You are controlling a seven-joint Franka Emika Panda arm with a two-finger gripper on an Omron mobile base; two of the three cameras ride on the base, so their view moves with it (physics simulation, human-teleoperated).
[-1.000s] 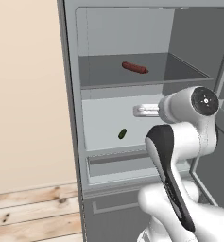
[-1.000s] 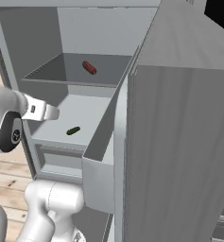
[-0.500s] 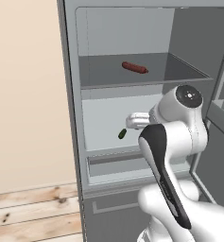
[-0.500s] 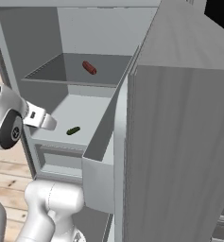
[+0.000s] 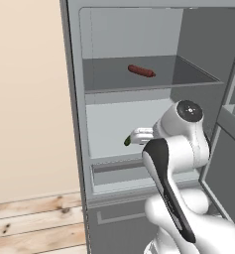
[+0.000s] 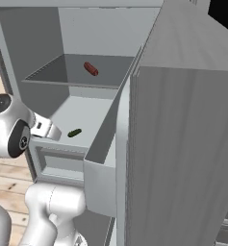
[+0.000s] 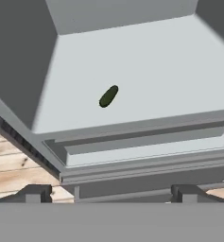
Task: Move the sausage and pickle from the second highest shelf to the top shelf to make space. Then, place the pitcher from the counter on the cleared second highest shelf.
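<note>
Lying on the shaded dark grey top shelf (image 5: 188, 74), the slim red-brown sausage (image 5: 141, 71) is resting alone. From the right, the tiny dark green pickle (image 6: 74, 132) is sitting on the pale whitish second highest shelf (image 6: 89, 115), near the two-finger gripper (image 6: 55, 133). Hand view: the gripper's fingers are standing spread wide, grasping nothing.

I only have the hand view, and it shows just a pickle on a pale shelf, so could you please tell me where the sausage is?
Observer: The sausage already lies on the top shelf, toward its back.
Operator: Thank you. Is the gripper inside the fridge yet?
Observer: The gripper is open, just short of the second highest shelf at its front edge.
Operator: How is the pickle placed?
Observer: The pickle lies flat, alone, just beyond the fingertips.
</note>
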